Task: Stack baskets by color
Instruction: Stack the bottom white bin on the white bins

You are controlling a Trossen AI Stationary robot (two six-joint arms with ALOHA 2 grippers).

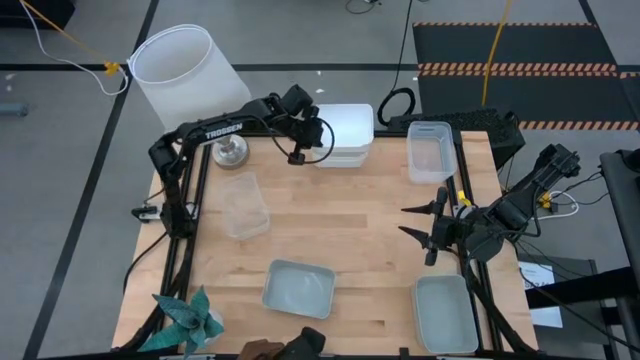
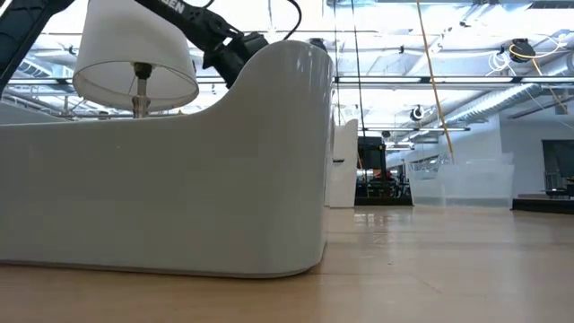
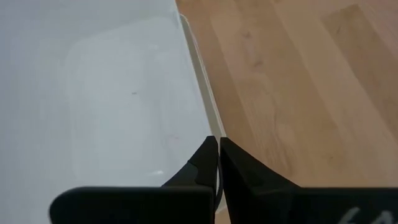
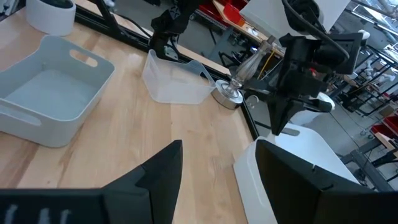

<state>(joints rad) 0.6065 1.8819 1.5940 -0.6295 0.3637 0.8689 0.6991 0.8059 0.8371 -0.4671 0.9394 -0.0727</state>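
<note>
Left gripper (image 3: 217,163): fingers pinched onto the rim of the top opaque white rectangular basket (image 1: 345,133) of the stack at the counter's far edge; judged step, seating it. Lower it square, corners aligned, before releasing. Right gripper (image 1: 422,226): fingers wide, empty, waiting near the right edge. Elsewhere on the wooden counter (image 1: 350,225): clear basket (image 1: 244,204), grey-green baskets (image 1: 298,288), (image 1: 444,312), (image 1: 431,150). Close by: white lampshade (image 1: 180,70), metal lamp base (image 1: 231,151).
</note>
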